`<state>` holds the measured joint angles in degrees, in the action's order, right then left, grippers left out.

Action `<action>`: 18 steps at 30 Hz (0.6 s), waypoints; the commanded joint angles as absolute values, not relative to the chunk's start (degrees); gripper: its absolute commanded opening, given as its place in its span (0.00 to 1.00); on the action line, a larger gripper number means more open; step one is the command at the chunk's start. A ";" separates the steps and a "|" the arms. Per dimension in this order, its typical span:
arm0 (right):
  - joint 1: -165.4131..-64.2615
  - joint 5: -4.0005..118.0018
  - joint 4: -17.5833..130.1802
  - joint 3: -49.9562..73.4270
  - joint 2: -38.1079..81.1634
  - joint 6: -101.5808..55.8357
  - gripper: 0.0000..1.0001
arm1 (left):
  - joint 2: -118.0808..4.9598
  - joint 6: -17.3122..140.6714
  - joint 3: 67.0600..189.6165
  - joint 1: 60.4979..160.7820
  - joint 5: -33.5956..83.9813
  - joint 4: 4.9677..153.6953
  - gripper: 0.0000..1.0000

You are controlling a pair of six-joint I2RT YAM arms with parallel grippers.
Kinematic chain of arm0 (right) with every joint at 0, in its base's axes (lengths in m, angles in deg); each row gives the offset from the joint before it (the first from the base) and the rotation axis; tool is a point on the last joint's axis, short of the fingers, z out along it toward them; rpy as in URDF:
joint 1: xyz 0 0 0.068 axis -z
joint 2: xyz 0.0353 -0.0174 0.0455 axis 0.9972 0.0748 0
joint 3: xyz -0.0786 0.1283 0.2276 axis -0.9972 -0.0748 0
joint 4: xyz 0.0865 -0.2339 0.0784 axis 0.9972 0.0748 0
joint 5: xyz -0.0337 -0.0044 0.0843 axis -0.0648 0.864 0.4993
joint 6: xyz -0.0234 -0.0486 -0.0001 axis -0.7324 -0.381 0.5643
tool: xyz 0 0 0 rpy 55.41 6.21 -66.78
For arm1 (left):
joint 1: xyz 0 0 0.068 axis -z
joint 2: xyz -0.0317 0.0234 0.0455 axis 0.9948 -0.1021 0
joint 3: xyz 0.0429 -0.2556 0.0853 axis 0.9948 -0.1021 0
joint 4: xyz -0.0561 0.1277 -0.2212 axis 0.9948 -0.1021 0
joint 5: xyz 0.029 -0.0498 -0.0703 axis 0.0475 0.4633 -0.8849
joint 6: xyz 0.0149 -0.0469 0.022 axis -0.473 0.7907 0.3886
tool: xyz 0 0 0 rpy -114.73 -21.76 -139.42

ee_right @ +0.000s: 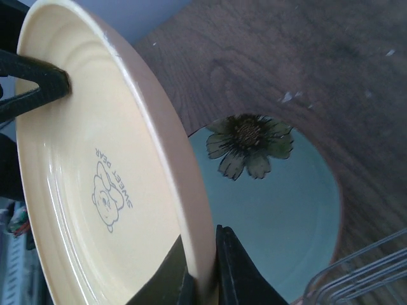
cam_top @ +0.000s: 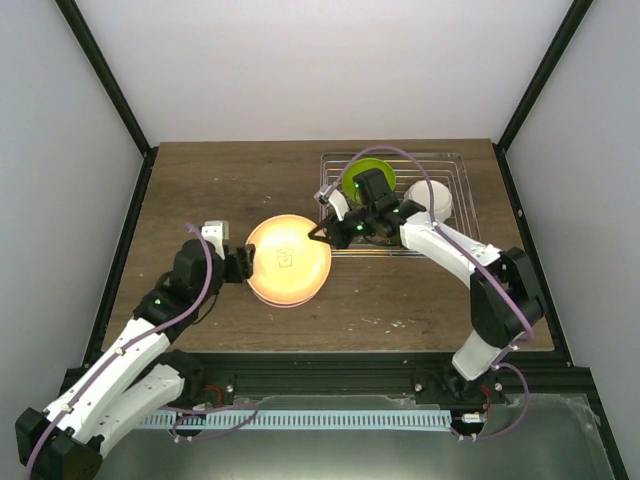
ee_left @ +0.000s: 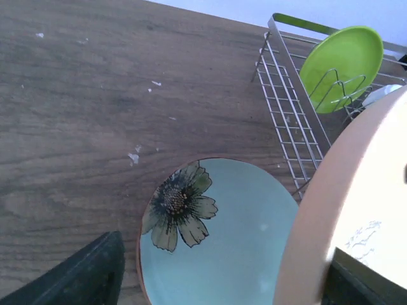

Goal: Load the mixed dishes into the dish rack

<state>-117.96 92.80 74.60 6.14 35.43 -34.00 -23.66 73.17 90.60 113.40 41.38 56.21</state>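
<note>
An orange-yellow plate (cam_top: 288, 260) with a bear print (ee_right: 108, 190) is held tilted above the table. My right gripper (ee_right: 203, 254) is shut on its near rim; in the top view the gripper (cam_top: 322, 236) sits at the plate's right edge. My left gripper (cam_top: 243, 265) is open at the plate's left edge, and the rim (ee_left: 318, 210) stands between its wide jaws. A mint plate (ee_left: 235, 241) with a painted flower lies flat on the table under the orange plate. It also shows in the right wrist view (ee_right: 280, 210). The wire dish rack (cam_top: 400, 205) holds an upright lime green plate (cam_top: 362, 175) and a white bowl (cam_top: 432, 200).
The rack's left wall (ee_left: 286, 121) stands close to the right of the mint plate. The wooden table (cam_top: 200, 190) stretches to the left and far side. Black frame posts and white walls enclose the table.
</note>
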 commanded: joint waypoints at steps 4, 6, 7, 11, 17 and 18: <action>-118.51 78.16 71.06 9.09 25.63 -41.42 0.01 | -22.85 75.61 90.94 112.77 48.24 52.05 0.87; -118.41 70.41 68.56 8.69 22.96 -42.27 0.01 | -22.64 76.56 90.44 112.71 49.46 51.20 0.92; -118.34 67.04 67.37 8.49 21.66 -42.78 0.01 | -22.64 77.14 90.18 112.71 50.12 50.80 0.93; -118.35 56.38 59.62 5.21 16.54 -47.67 0.01 | -23.61 79.13 88.91 112.57 50.77 50.64 0.96; -118.36 44.27 39.87 -6.72 10.04 -62.83 0.01 | -26.68 80.24 87.91 112.53 49.20 52.86 0.97; -118.28 42.83 34.64 -10.39 9.37 -67.32 0.01 | -26.88 80.19 87.82 112.49 48.99 53.17 0.97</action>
